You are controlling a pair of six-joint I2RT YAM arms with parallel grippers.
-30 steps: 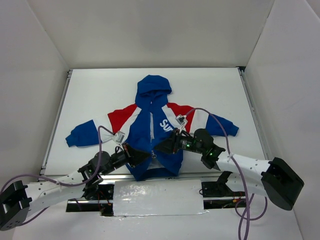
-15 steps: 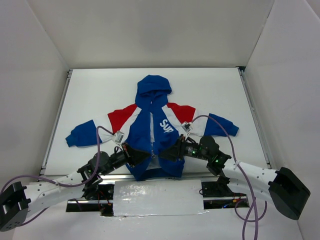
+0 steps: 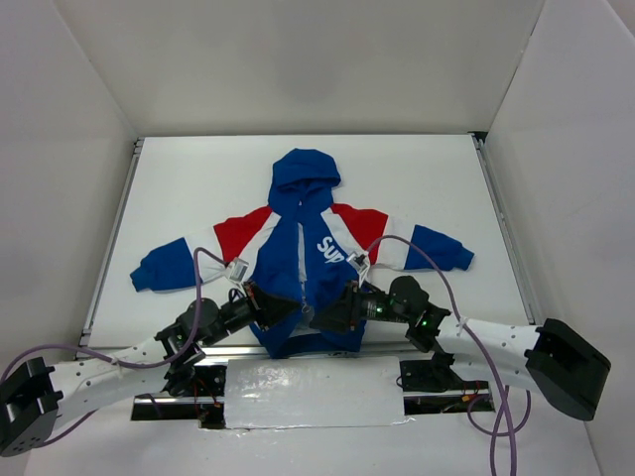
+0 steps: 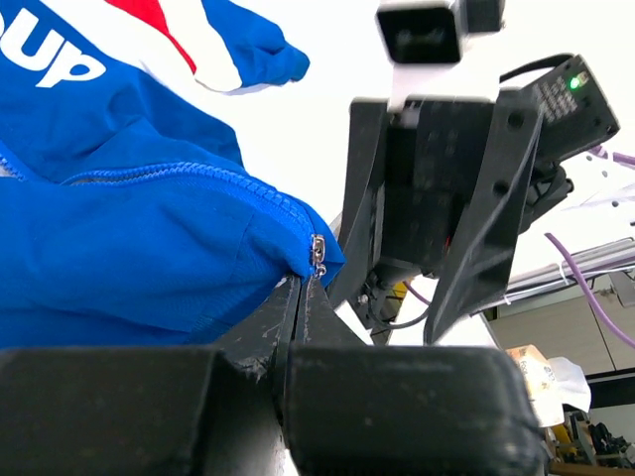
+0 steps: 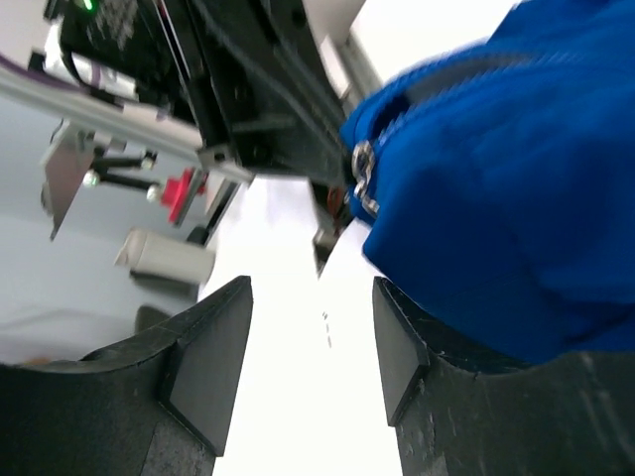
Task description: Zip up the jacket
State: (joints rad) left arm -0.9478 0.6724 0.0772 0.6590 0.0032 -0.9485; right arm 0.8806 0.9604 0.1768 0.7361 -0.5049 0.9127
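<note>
The blue, red and white hooded fabric jacket [image 3: 281, 260] is laid mid-worktop, with its zipper running from the near edge to the far edge. Its hem is pinched in the closed left gripper [image 4: 299, 296]. The metal zipper slider [image 5: 362, 183] is seen just beyond the parted, empty right gripper [image 5: 311, 322].

Right wrist view shows the jacket [image 5: 496, 198] blurred and cropped.

Bright, even light; only faint shadows under the jacket [image 3: 298, 273] on the white desk [image 3: 417, 178]. Right wrist view is smeared, its near fingers [image 5: 208, 367] sharp.
</note>
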